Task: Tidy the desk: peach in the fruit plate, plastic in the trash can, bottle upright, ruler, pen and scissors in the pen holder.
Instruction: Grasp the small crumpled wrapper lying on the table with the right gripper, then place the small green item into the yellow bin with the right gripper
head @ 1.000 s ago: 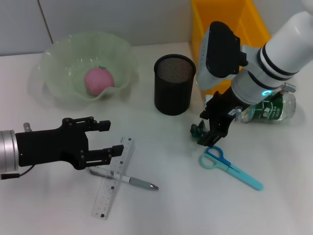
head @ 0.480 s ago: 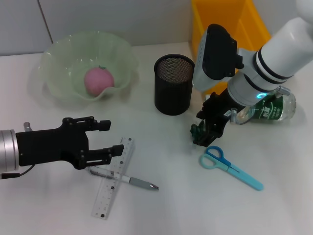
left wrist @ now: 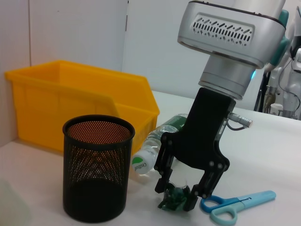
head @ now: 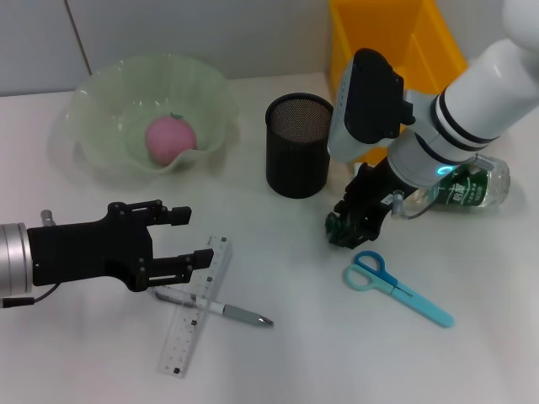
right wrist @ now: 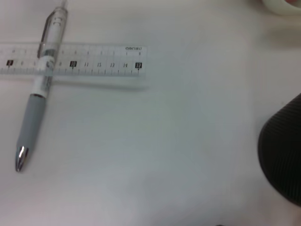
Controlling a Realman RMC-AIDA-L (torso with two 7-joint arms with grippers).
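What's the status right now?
Right gripper closing on green plastic scrap at table level. Left gripper open above ruler and pen. Pen holder close by.

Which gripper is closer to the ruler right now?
Left. The left gripper hovers at the ruler's upper end, beside the pen. The right gripper is across the table, closing on the green plastic near the scissors.

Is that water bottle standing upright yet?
No, the bottle lies on its side on the table beside the yellow bin, behind the right tool.
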